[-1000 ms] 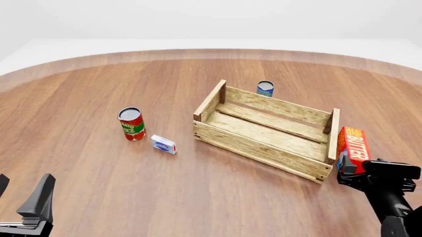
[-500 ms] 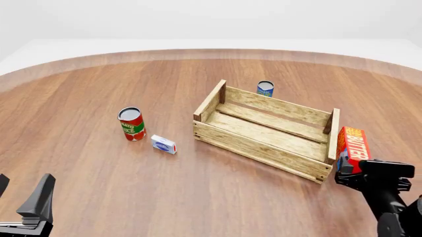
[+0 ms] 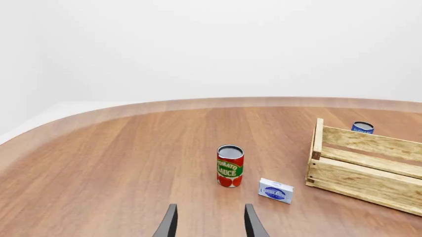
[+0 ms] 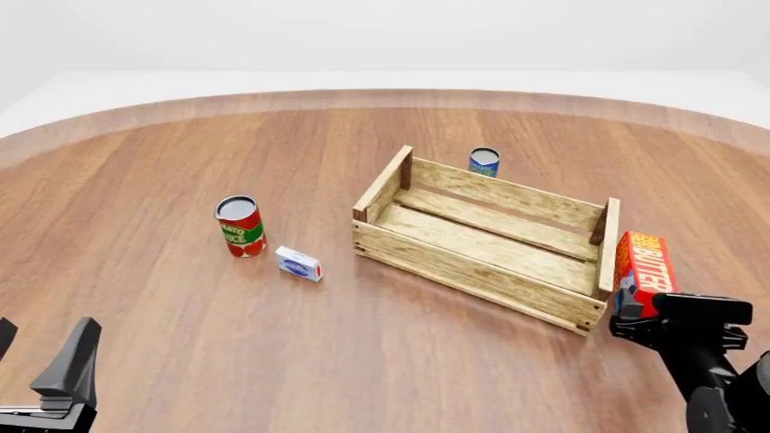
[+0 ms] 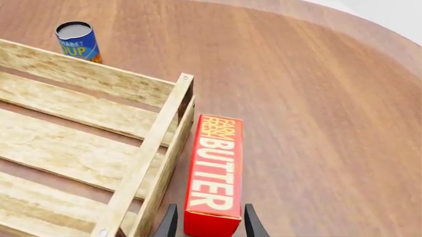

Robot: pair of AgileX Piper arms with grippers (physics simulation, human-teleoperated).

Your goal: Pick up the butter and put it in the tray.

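From the left wrist view, the left gripper (image 3: pixel 209 224) is spread wide with nothing in it, low over the bench (image 3: pixel 118 163), well apart from the tomato can (image 3: pixel 230 166) and the small white box (image 3: pixel 275 190). It has no job right now.

From the front view, the butter (image 4: pixel 644 271) lies on the bench just beside the short end of the tray (image 4: pixel 481 236), outside it. The right gripper (image 4: pixel 676 317) sits at its near end.

From the right wrist view, the two fingers (image 5: pixel 169 223) stand on either side of the butter's near end (ready to grab it). I cannot tell if they squeeze it yet. The soup can (image 5: pixel 78 40) stands behind the tray.
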